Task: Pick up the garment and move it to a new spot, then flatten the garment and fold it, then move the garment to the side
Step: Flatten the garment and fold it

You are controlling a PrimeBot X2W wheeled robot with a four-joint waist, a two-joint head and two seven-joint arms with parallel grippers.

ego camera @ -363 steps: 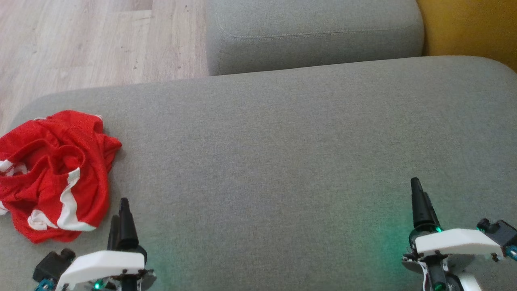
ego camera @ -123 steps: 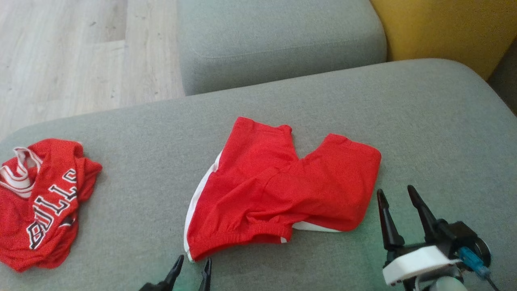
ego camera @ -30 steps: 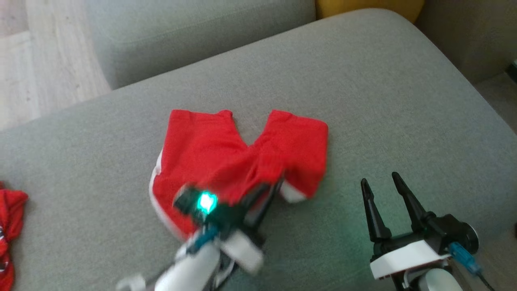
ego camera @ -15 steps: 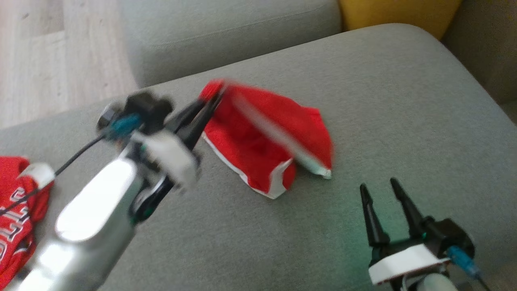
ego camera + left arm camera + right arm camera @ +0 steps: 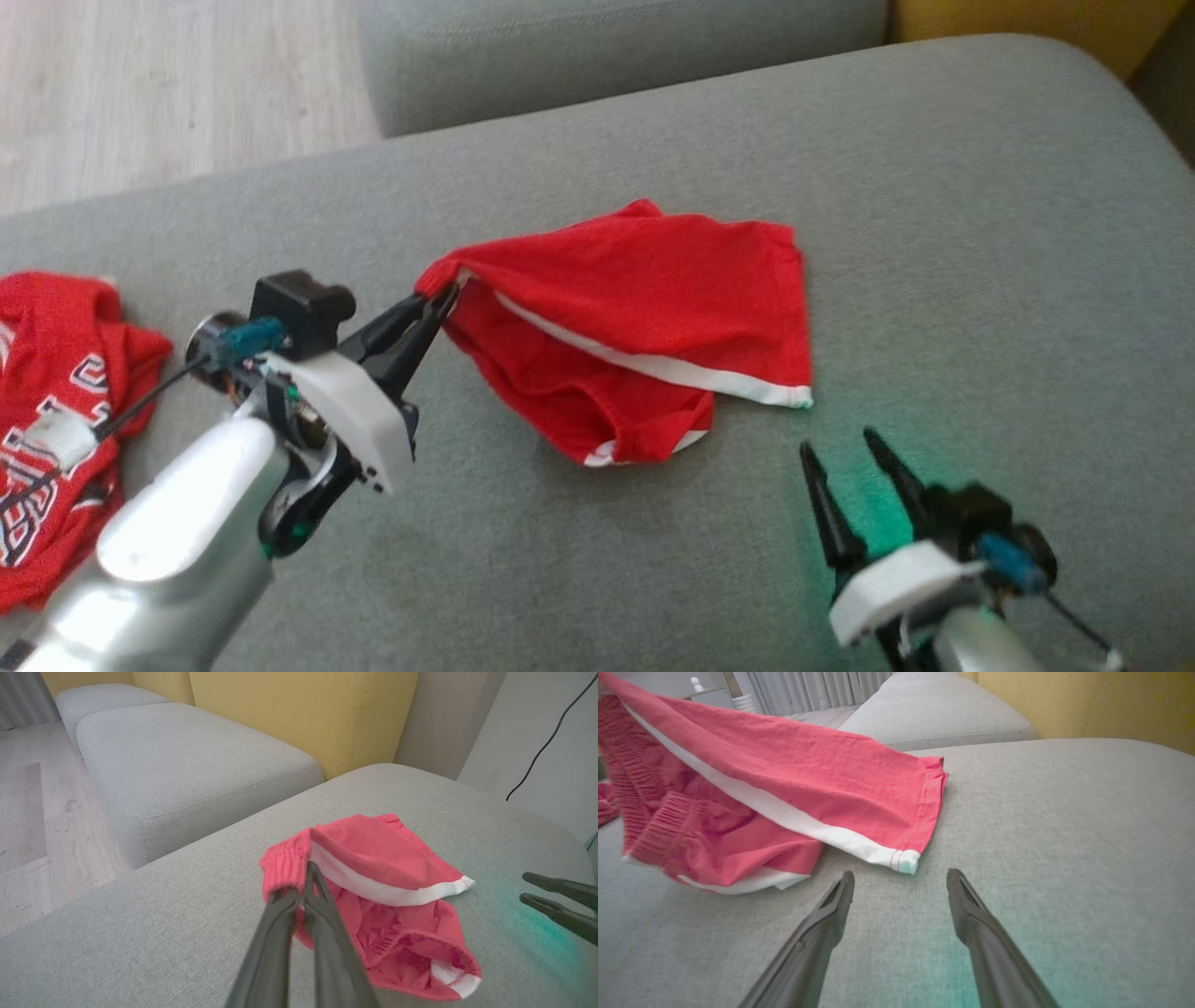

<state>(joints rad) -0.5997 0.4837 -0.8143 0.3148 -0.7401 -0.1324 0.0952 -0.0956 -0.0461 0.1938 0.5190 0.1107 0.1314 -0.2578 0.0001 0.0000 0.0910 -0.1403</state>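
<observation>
Shorts [image 5: 653,280] trail rightward, pinched in left tool [image 5: 448,295].

Bare cushion [image 5: 980,233] right of the shorts [image 5: 653,280]; jersey heap [image 5: 56,373] far left

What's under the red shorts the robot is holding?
The grey cushion lies under the red shorts. The left gripper holds one corner up, so their lower layer shows beneath the top flap. The cushion patch right underneath is covered.
</observation>
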